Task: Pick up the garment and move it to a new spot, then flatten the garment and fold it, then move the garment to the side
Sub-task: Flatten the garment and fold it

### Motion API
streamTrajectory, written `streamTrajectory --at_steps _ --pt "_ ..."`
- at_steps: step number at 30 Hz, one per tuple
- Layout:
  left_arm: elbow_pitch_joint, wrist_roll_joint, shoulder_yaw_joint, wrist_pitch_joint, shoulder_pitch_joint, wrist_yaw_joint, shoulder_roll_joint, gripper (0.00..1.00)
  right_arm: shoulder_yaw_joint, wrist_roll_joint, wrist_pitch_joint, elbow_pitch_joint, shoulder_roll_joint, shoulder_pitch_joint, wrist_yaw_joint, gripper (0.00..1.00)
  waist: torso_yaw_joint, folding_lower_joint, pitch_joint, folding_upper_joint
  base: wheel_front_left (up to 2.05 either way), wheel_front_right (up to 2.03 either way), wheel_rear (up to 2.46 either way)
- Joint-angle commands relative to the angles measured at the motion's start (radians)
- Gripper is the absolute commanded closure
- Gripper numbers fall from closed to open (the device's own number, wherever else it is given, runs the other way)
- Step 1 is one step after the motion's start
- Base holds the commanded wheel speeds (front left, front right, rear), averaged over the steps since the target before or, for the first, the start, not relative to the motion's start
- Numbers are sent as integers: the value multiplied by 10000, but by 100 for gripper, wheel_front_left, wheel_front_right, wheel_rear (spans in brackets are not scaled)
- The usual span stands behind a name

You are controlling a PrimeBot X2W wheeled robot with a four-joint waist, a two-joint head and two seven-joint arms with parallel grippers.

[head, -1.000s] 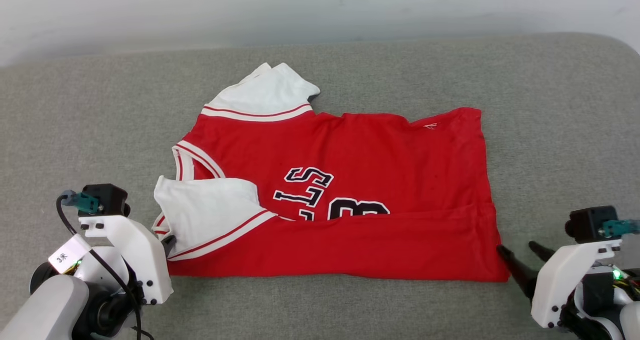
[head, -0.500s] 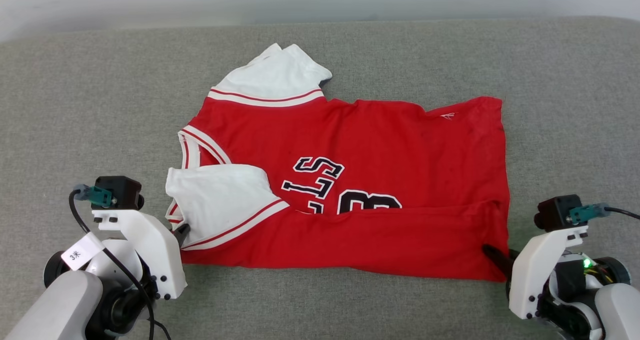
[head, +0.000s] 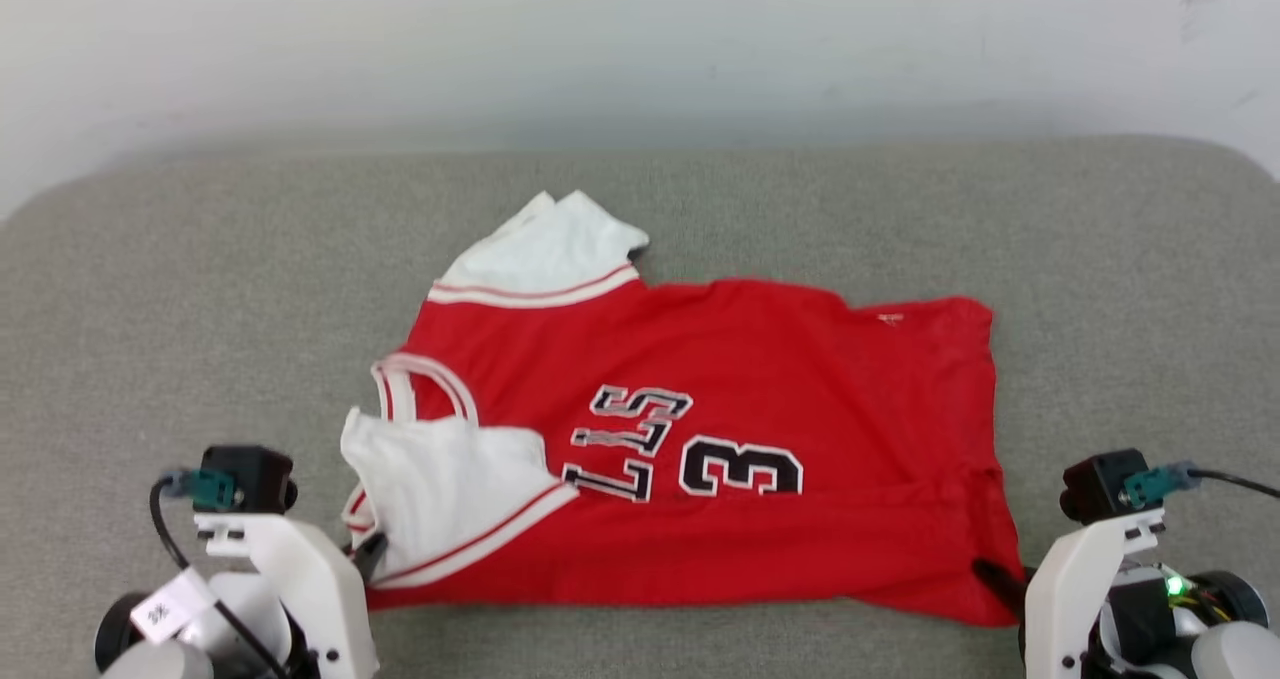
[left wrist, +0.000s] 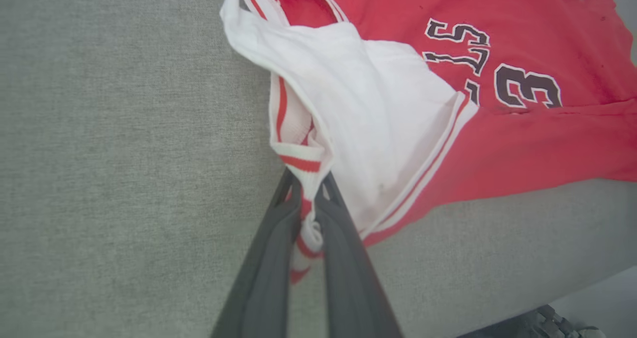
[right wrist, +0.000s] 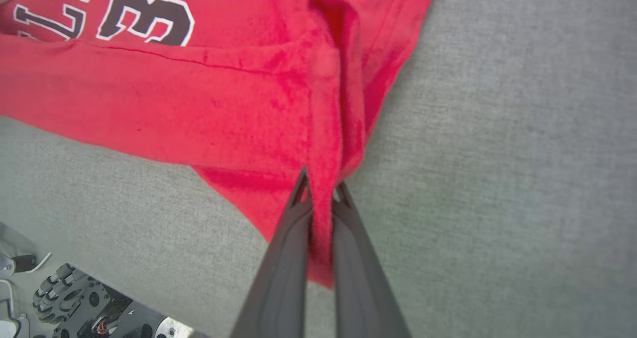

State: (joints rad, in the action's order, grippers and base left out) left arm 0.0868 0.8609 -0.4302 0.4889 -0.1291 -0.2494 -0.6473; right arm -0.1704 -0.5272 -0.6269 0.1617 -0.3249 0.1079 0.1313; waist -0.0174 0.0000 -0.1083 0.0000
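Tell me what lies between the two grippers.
The garment, in the head view: its folded near edge runs from the left gripper to the right gripper, both shut on it.

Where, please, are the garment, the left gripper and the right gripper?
garment [head: 800, 359], head view, red chest panel.
left gripper [left wrist: 308, 179], left wrist view, between its fingertips.
right gripper [right wrist: 322, 181], right wrist view, between its fingertips.

The shirt [head: 800, 379] is bright red, with white sleeves [head: 450, 479], red-and-white striped trim [head: 535, 294] and black lettering [head: 740, 464] edged white. The worktop [head: 200, 309] is mottled grey. The left pincer [left wrist: 308, 176] and right pincer [right wrist: 321, 178] are dark grey; the wall [head: 600, 39] is off-white.
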Motion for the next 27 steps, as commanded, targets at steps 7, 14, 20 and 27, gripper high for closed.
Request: streamTrajectory --at_steps 7,14,20,27 --pt "586 497 362 -182 1846 -670 -261 100 37 -121 -384 -647 80 -1220 -10 100 142 0 1105 0 0 0 0" --pt "428 1233 695 -393 3183 -840 -63 100 398 -27 -655 -936 363 -2207 -10 100 290 0 1240 0 0 0 0" --pt "-832 1440 509 -779 2698 -256 654 100 692 157 -322 -444 887 -2528 -10 100 349 0 1183 0 0 0 0" --pt "-1633 1280 500 -1214 2069 45 956 0 929 499 922 -494 1251 -2369 -10 0 235 0 1168 0 0 0 0"
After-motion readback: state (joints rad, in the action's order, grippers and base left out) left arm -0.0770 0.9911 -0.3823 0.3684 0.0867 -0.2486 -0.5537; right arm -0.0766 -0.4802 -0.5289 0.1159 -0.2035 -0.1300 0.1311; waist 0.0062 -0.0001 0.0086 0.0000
